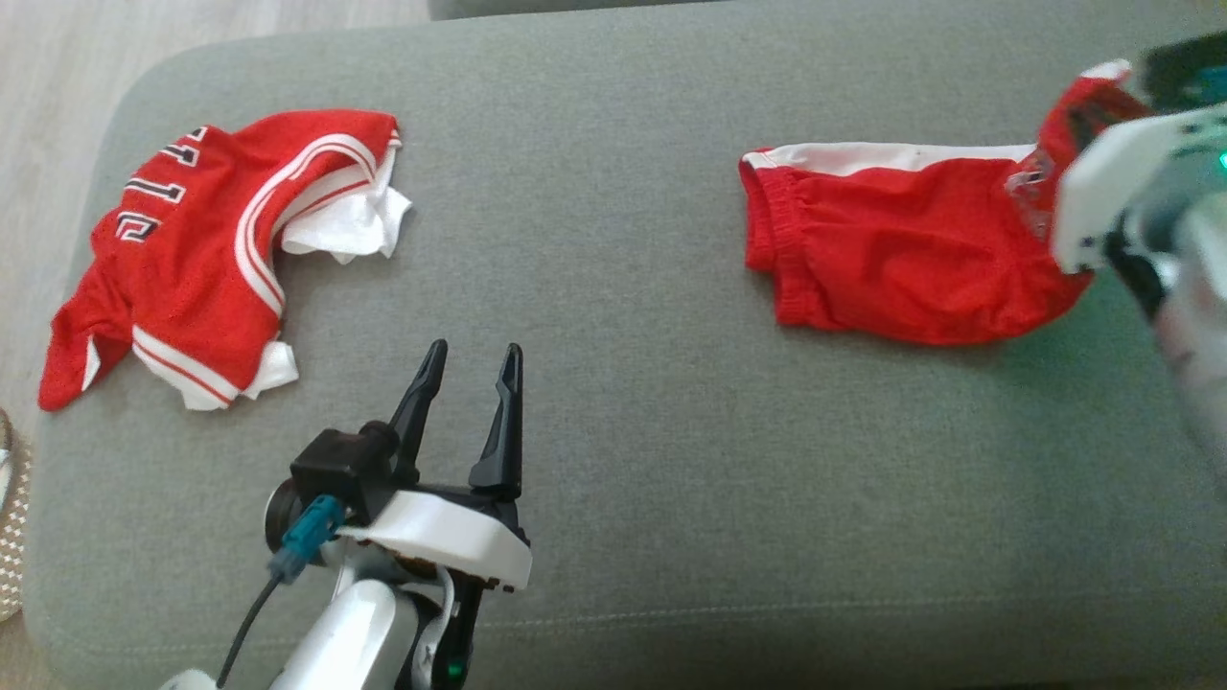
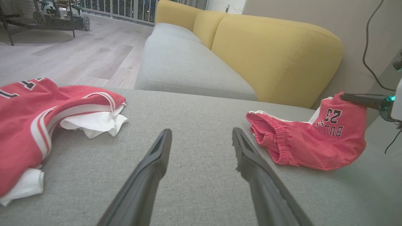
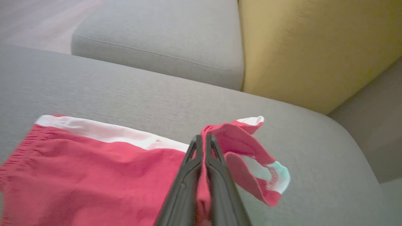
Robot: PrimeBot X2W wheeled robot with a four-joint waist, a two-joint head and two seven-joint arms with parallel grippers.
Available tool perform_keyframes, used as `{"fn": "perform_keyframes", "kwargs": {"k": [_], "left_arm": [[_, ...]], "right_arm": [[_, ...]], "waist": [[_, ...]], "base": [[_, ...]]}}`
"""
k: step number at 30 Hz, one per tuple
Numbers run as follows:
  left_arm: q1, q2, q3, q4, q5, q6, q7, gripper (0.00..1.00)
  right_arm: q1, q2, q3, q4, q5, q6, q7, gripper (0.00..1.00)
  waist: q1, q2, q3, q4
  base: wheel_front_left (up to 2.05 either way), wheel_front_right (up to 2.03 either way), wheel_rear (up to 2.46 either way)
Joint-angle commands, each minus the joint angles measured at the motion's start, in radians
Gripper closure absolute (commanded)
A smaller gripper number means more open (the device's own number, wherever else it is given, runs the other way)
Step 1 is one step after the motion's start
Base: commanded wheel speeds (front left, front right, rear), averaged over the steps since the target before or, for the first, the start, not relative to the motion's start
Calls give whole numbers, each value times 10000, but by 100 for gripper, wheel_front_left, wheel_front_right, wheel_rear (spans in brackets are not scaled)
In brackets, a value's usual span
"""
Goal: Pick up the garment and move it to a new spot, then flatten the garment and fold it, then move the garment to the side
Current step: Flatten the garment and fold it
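Observation:
The garment, a pair of red shorts (image 1: 891, 259) with a white side stripe and an elastic waistband, lies on the right of the grey cushion (image 1: 613, 460). My right gripper (image 3: 203, 138) is shut on its leg-hem end, which is lifted off the cushion and shows a "BULLS 23" print (image 2: 331, 122). The waistband end (image 2: 270, 138) still rests on the fabric. My left gripper (image 1: 474, 350) hovers open above the cushion's middle front with nothing between its fingers, well left of the shorts (image 3: 94, 169).
A crumpled red and white jersey (image 1: 192, 249) lies at the cushion's left end. Beyond the cushion stand a second grey seat (image 2: 185, 62) and yellow backrests (image 2: 276, 56). Wooden floor (image 1: 57, 57) lies off the left edge.

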Motion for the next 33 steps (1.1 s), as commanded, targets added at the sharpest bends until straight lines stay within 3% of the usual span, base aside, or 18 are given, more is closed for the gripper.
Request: {"fn": "perform_keyframes", "kwargs": {"k": [1, 9, 16, 18, 20, 21, 22, 28, 33], "left_arm": [[-224, 146, 311, -371, -89, -27, 36, 0], [-54, 169, 279, -365, -219, -10, 51, 0], [77, 166, 289, -373, -327, 13, 25, 0], [101, 166, 288, -375, -351, 24, 19, 0], [117, 174, 298, -385, -368, 41, 12, 0], [128, 182, 310, -397, -372, 54, 4, 0], [133, 187, 320, -417, -370, 63, -9, 0], [116, 219, 350, -521, -278, 138, -85, 0], [190, 195, 418, -651, -237, 264, -148, 0]], "right_arm": [[-397, 426, 291, -376, -109, -4, -95, 100], [79, 1825, 1904, -1244, 294, -4, 462, 100], [1085, 1818, 3688, -2373, 1440, -4, 1591, 100], [1286, 1565, 4086, -2789, 1825, -4, 1783, 80], [1421, 1301, 4356, -3151, 2173, -4, 1881, 71], [1460, 1184, 4416, -3288, 2326, -4, 1888, 53], [1476, 1084, 4432, -3408, 2440, -4, 1823, 0], [1602, 708, 3782, -4034, 3053, -4, 677, 0], [1837, -3, 2921, -4053, 3014, -4, 68, 0]], "waist": [[0, 0, -79, 99], [0, 0, -287, 414], [0, 0, -379, 522], [0, 0, -400, 522], [0, 0, -413, 494], [0, 0, -416, 461], [0, 0, -417, 431], [0, 0, -411, 303], [0, 0, -365, 260]], "base": [[0, 0, 0], [0, 0, 0], [0, 0, 0], [0, 0, 0], [0, 0, 0], [0, 0, 0], [0, 0, 0], [0, 0, 0], [0, 0, 0]]}}
